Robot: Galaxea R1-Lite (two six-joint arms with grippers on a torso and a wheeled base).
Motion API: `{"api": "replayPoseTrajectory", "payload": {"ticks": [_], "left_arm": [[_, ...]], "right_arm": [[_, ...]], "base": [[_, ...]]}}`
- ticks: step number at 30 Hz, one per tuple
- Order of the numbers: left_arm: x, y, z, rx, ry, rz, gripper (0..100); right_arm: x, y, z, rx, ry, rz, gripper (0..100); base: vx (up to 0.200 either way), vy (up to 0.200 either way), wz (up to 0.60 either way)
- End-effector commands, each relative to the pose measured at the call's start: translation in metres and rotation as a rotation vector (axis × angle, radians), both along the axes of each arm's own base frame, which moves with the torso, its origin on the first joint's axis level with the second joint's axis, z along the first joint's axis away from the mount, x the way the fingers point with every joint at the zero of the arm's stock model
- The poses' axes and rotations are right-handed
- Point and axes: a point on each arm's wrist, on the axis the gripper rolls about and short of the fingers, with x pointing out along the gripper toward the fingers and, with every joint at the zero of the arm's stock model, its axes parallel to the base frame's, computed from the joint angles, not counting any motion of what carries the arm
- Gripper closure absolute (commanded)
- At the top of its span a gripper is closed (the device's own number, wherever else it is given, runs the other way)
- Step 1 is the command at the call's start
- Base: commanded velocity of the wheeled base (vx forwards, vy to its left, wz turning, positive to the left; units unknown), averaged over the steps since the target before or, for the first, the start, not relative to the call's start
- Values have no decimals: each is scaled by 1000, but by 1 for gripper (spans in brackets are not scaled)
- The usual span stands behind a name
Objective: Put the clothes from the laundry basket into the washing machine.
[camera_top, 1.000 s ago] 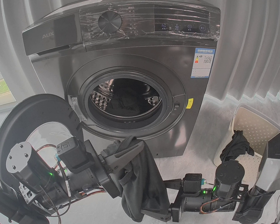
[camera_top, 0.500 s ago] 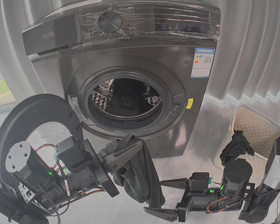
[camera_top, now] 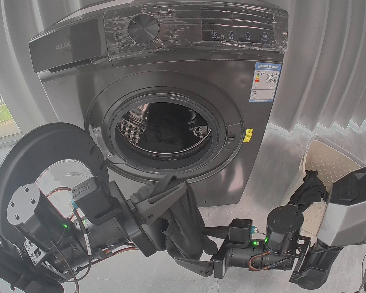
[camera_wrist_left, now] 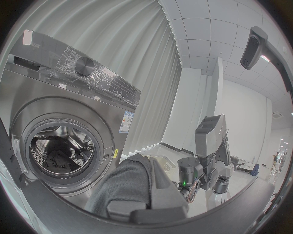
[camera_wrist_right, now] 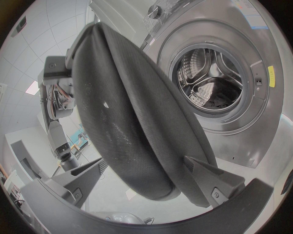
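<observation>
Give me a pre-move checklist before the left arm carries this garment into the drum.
1. Washer door open: ok.
2. Drum mouth unblocked: ok; clothes lie low inside.
3. Left pincer shut on dark garment: ok.
4. Garment's hanging end gathered: not ok; right pincer stands open around it.
5. Laundry basket emptied: not ok; one dark piece lies in it.

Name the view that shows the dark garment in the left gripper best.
Head view: the whole dark garment hangs from the left gripper, its lower end between the right gripper's open jaws. The right wrist view gives a close stretch of cloth; the left wrist view, a fold beside its own jaws.
</observation>
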Motion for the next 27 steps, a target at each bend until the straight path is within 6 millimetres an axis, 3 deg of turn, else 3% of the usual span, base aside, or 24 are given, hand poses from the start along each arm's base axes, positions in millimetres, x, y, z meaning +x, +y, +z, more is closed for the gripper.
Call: {"api": "replayPoseTrajectory", "payload": {"ticks": [1, 8, 20, 21, 27], "left_arm": [[0, 0, 3, -8, -7, 1, 100], [1, -1, 7, -20, -21, -1, 100], [-5, 4, 19, -73, -25, -9, 100], [-5, 4, 19, -73, -25, -9, 100], [-4, 4, 18, -70, -20, -6, 100]], "right_arm": [[8, 14, -25, -32, 27, 10, 0], [28, 25, -38, -18, 20, -14, 0], [27, 28, -44, -29, 26, -36, 0], [26, 29, -44, -29, 26, -34, 100], [23, 29, -39, -23, 20, -28, 100]], "base": [[0, 0, 0], [0, 0, 0], [0, 0, 0], [0, 0, 0], [0, 0, 0]]}}
